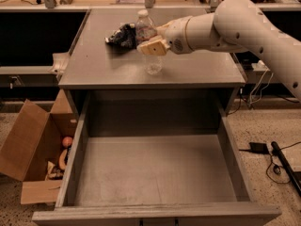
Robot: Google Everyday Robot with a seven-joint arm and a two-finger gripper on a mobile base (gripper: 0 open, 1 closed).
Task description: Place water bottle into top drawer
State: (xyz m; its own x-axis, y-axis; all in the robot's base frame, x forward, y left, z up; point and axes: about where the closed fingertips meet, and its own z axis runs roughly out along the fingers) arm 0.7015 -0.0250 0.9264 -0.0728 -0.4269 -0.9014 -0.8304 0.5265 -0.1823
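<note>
The water bottle [145, 29], clear with a white cap, is upright over the cabinet top, near the middle. My gripper [153, 48] reaches in from the right and is closing around the bottle's middle, its tan fingers [151, 47] in front of the bottle. The bottle's clear lower part shows below the fingers. The top drawer [155, 173] is pulled fully open below, grey, wide and empty. The gripper and bottle are behind the drawer's back wall, above the cabinet top [94, 65].
A dark crumpled cloth [123, 36] lies on the cabinet top just left of the bottle. An open brown cardboard box [28, 140] with small objects stands on the floor at the left. Cables and a black adapter [257, 148] lie on the floor at the right.
</note>
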